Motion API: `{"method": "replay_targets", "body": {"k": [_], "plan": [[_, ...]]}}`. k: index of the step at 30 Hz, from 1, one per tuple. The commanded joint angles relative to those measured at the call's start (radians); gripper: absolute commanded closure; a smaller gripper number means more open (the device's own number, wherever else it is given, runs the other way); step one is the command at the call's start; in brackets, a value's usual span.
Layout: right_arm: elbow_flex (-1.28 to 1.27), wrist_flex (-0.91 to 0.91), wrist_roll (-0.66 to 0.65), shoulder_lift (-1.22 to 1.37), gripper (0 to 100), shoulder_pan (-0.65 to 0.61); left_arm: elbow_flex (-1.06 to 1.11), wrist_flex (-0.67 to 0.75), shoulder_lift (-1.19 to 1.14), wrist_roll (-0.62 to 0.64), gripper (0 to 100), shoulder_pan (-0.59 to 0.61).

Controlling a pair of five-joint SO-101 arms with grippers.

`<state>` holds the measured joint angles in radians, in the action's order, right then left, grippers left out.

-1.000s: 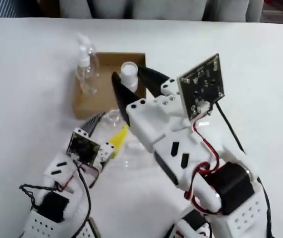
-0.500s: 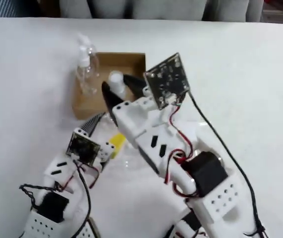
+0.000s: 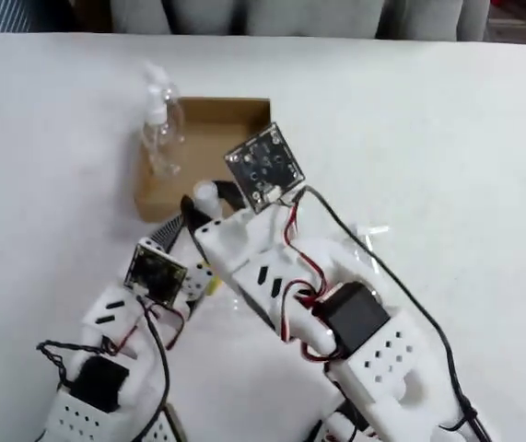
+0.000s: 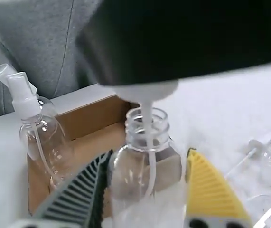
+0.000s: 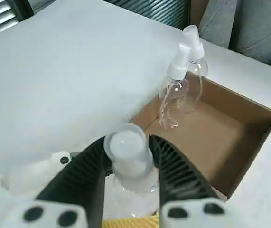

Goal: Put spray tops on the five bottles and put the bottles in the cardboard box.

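Two capped bottles [image 5: 180, 90] stand in a corner of the cardboard box [image 5: 230, 137], just beyond the right gripper [image 5: 128, 142], whose black fingers are clamped on a white spray top [image 5: 126, 152]. Directly beneath it, the left gripper [image 4: 148, 159] squeezes an open bottle [image 4: 142, 178] between its dark and yellow fingers. The top's tube hangs into the neck, the cap not yet seated. The right gripper's body blocks the space above that neck. Off the left gripper's yellow-finger side, apart from it, clear plastic pieces [image 4: 270, 149] lie on the white table [image 5: 54, 71]. Behind are grey upholstery [image 4: 40, 42] and slatted blinds [image 5: 2, 14].
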<state>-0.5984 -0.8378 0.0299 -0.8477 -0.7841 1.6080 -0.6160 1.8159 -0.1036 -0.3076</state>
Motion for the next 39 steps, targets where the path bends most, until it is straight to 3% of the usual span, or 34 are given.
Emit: {"method": "replay_targets", "body": {"k": [1, 7, 10, 16, 29, 32, 36, 39], "plan": [[-0.015, 0.002, 0.009, -0.021, 96.4, -0.025, -0.015, 0.035, 0.012, -0.006, 98, 0.002], [-0.063, 0.001, 0.009, -0.056, 77.7, -0.028, -0.017, 0.037, 0.012, -0.006, 98, 0.002], [-0.054, 0.001, 0.009, -0.064, 74.0, -0.025, -0.017, 0.037, 0.012, -0.006, 98, 0.002], [0.017, -0.021, 0.002, -0.143, 74.0, -0.015, -0.015, 0.037, 0.012, -0.006, 98, 0.002], [0.097, -0.357, 0.008, -0.295, 74.3, 0.122, -0.014, 0.038, 0.012, -0.006, 98, 0.002], [0.094, -0.441, 0.008, -0.329, 80.7, 0.16, -0.012, 0.069, 0.012, -0.006, 98, 0.018], [0.048, -0.489, 0.002, -0.346, 98.2, 0.206, -0.012, 0.092, 0.012, -0.003, 98, 0.042], [-0.049, -0.493, 0.002, -0.346, 95.4, 0.229, -0.018, 0.094, 0.012, -0.002, 98, 0.047]]}}
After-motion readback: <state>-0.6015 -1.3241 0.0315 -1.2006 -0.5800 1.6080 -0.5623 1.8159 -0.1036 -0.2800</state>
